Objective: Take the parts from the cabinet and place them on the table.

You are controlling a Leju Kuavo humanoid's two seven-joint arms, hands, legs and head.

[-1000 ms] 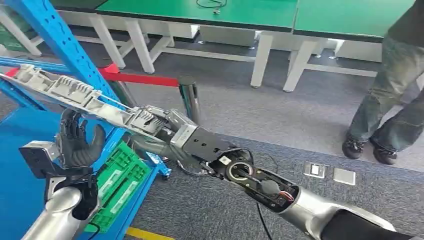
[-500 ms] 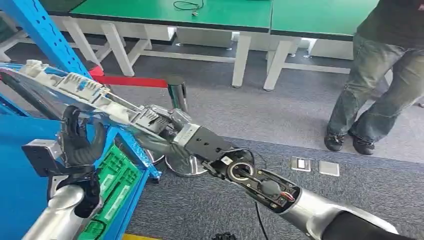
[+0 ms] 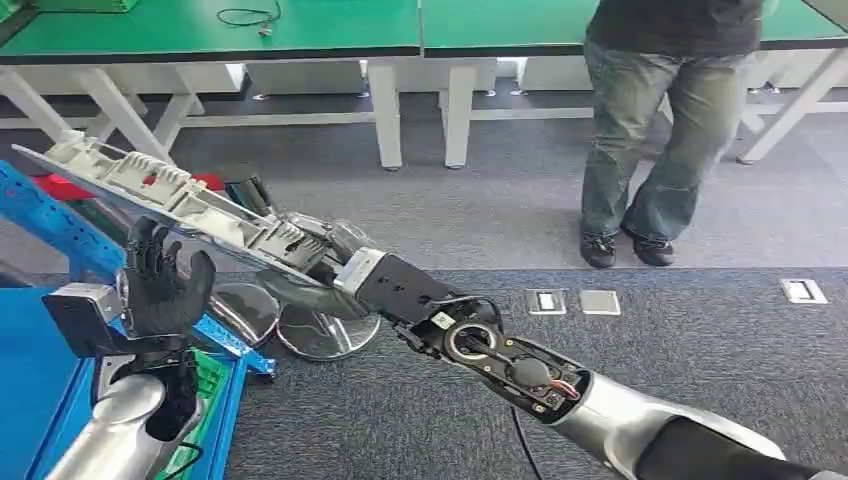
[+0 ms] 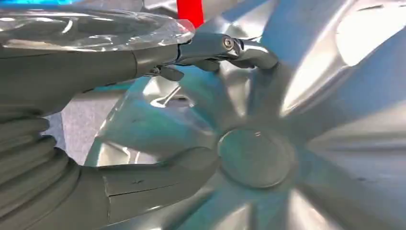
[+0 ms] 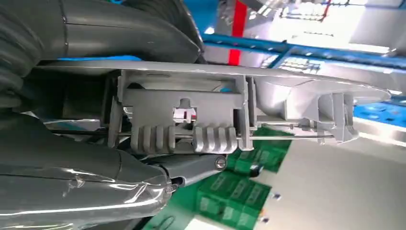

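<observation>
Left hand (image 3: 160, 285), fingers spread and holding nothing, hovers just beneath the long grey ribbed plastic part (image 3: 180, 200); the right hand (image 3: 335, 262) clamps that part's near end. Within the last second the view has swung off the blue metal cabinet (image 3: 60, 225) toward two green-topped tables (image 3: 330, 25), suggesting carry-over has begun. One part, one person (image 3: 665, 110) standing by the tables.

Head view looks down; both wrist views sit close to the part (image 3: 180, 195)
</observation>
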